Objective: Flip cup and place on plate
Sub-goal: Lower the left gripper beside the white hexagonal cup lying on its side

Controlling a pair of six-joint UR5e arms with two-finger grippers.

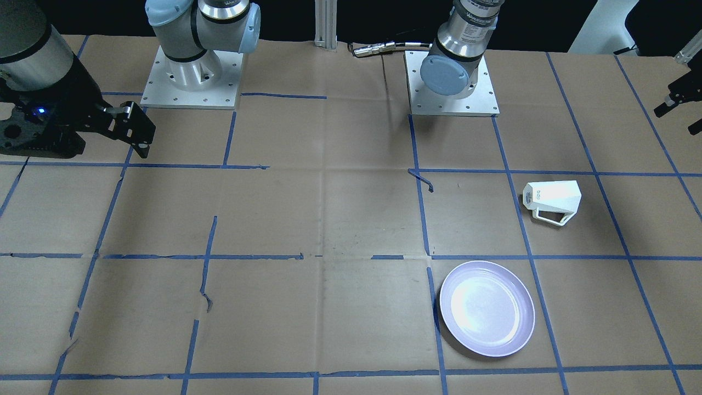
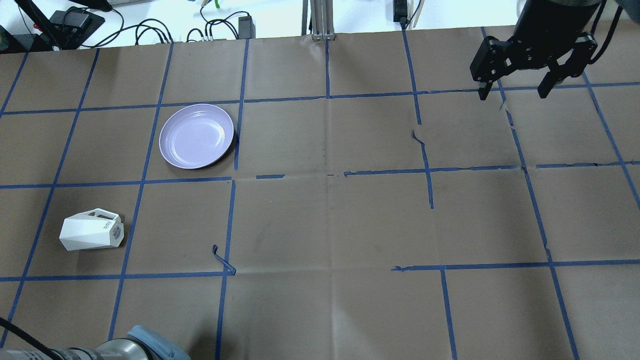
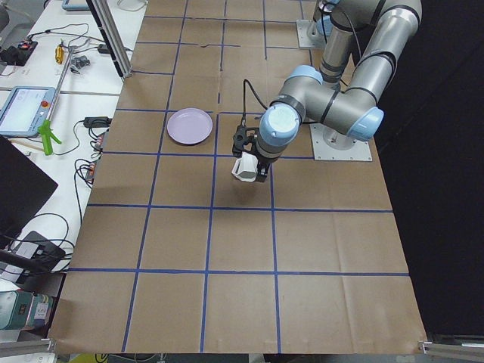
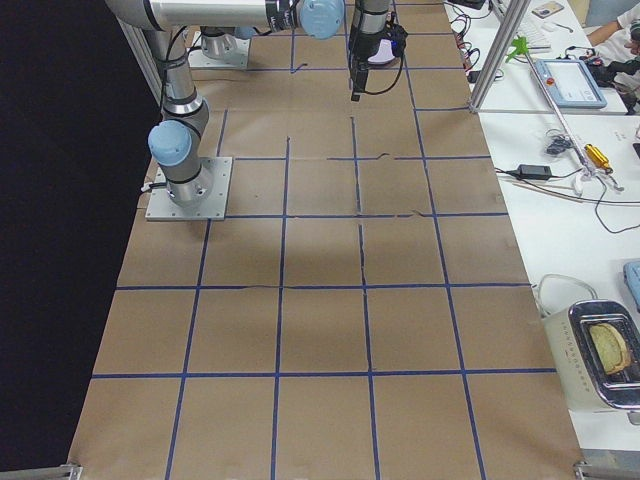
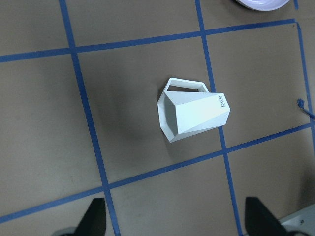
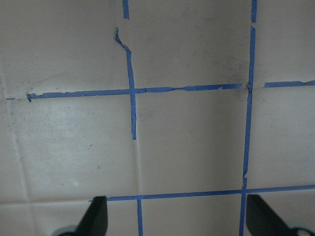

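Left jaws are held spread wide and empty above the cup (image 5: pixel 194 110), laid on its side on the worktop (image 2: pixel 320 225) apart from the plate (image 2: pixel 196 136), as shown from the left wrist, whereas right jaws, likewise spread and empty, are shown overhead.

Bright, even light falls from above on the brown counter (image 1: pixel 329 219). In the front-facing view the plate (image 1: pixel 487 308) carries a broad white glare patch and throws a thin dark shadow along its edge. In the left wrist view the cup (image 5: pixel 194 110) is sharp, with a soft shadow on the paper beside it. At that view's bottom edge the left pincer (image 5: pixel 178 219) shows dark, blurred fingertips (image 5: pixel 96 220). The right wrist view looks paler and washed out. The strip beyond the counter is overexposed white in the overhead view. Both side views go black past the counter's robot side.
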